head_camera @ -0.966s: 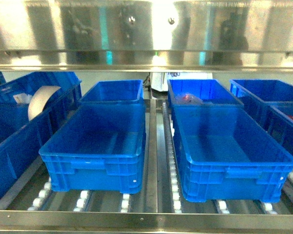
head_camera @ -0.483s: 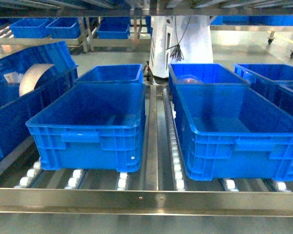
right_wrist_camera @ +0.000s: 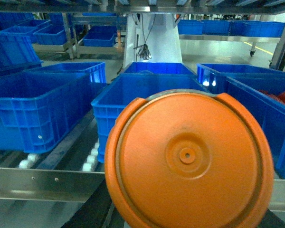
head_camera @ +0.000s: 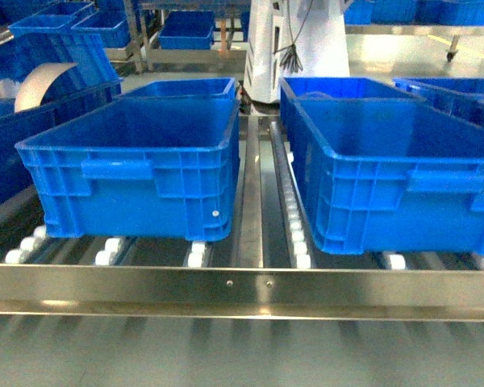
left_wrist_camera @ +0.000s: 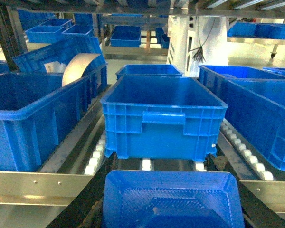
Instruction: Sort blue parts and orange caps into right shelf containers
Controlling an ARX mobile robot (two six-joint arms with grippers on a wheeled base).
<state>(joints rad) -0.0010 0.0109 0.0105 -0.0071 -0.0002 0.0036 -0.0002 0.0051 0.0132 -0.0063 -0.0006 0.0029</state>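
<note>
In the head view, 2 large blue crates sit side by side on the roller shelf [head_camera: 250,289]: the left crate [head_camera: 137,173] at 9 o'clock and the right crate [head_camera: 387,173] at 3 o'clock, with a steel divider rail [head_camera: 252,193] between them. Behind each stands another blue crate, toward 12 o'clock. Neither tool shows in the head view. In the left wrist view, a blue tray-shaped part [left_wrist_camera: 173,199] with a ribbed inner face fills the 6 o'clock edge, in front of the left crate [left_wrist_camera: 164,116]; dark tool parts flank it, but whether the left tool is clamped on it cannot be told. In the right wrist view, a large round orange cap [right_wrist_camera: 187,159] with a small centre dimple and raised rim covers the lower middle, in front of the right crate [right_wrist_camera: 133,92]; the right tool is hidden behind it, so its grip cannot be told. At 3 o'clock in that view, a further crate holds reddish pieces [right_wrist_camera: 280,97], too blurred to identify.
</note>
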